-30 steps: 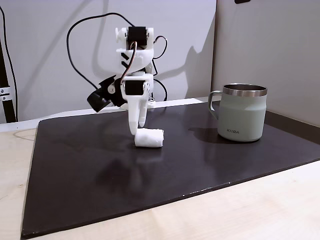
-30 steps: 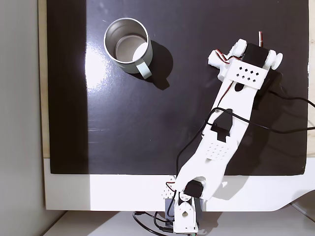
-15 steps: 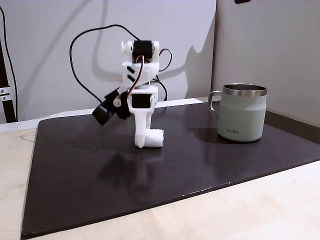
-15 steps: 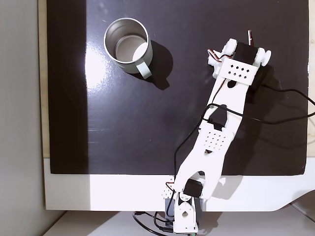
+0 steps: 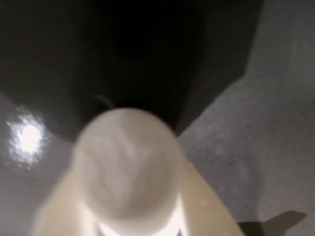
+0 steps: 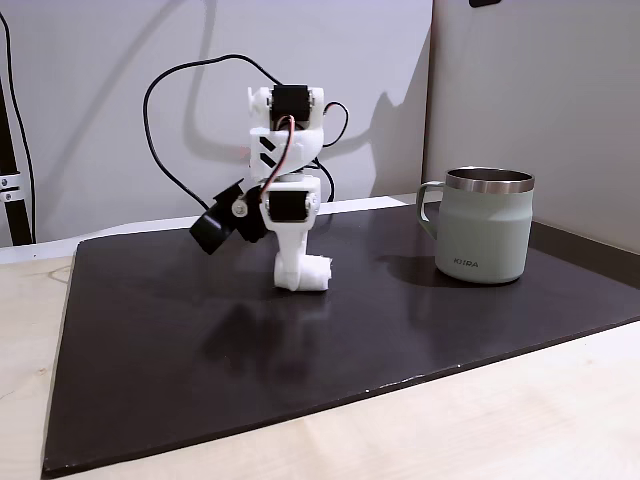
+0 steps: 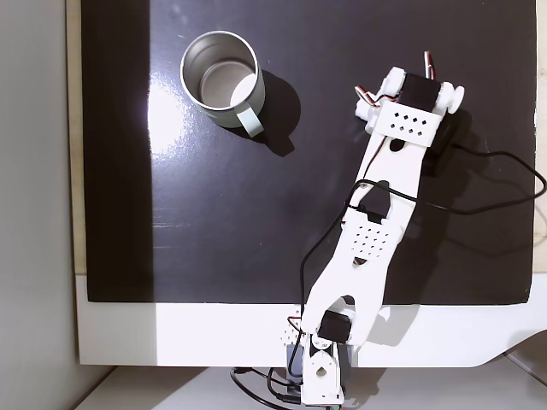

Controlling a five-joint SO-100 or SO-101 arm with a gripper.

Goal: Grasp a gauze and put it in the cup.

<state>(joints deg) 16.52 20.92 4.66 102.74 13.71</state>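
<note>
Dark matting (image 6: pixel 180 340) covered the surface; the hand (image 6: pixel 290 278) straddled the gauze (image 6: pixel 316 274), its closure unclear; squeeze firmly before lifting.

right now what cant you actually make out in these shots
- Whether the gripper has closed on the gauze: in a fixed view its white fingers merge with the white roll.
- The gauze from above: in a fixed view the arm covers it.
- The wrist view is blurred; the pale round shape is likely the gauze's end, without sharp edges.
- The cup lettering is too small to read.
</note>
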